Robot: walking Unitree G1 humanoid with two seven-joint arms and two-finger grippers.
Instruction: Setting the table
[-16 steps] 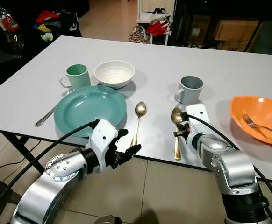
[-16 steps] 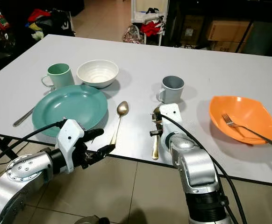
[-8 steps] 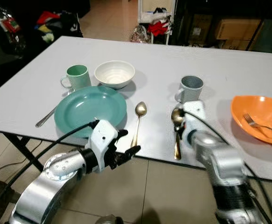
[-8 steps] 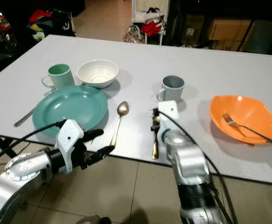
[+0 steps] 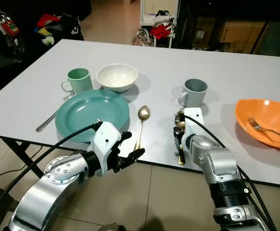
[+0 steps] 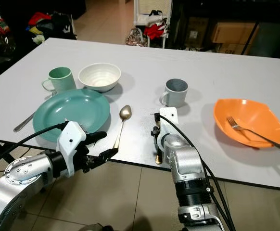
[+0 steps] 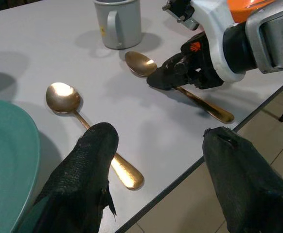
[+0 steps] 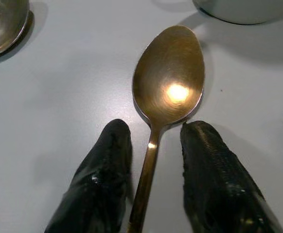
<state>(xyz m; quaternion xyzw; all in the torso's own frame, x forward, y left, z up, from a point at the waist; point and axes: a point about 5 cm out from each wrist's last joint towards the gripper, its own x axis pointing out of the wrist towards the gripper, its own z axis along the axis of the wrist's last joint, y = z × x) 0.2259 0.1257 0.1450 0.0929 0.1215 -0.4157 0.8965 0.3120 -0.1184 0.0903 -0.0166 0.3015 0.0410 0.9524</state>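
White surface under me, my right gripper (image 8: 151,194) straddles the spoon (image 8: 168,87) neck, fingers apart; next they must close, while my left gripper (image 5: 125,154) idles open.

Two silver, screw-studded arms carry white wrist housings, black cables and black-fingered tools: left tool (image 5: 129,150), right tool (image 8: 152,182).

The right tool (image 8: 151,194) straddles a gold spoon (image 8: 168,92) whose handle runs out of the wrist frame; contact between pads and handle cannot be told. Beyond the tool, a grey mug (image 8: 243,9) is cropped to its base. From the head camera, the tool's black fingers cover the spoon's neck. Beside the left tool (image 7: 156,179), a teal plate (image 7: 5,160) is cut by the frame edge.
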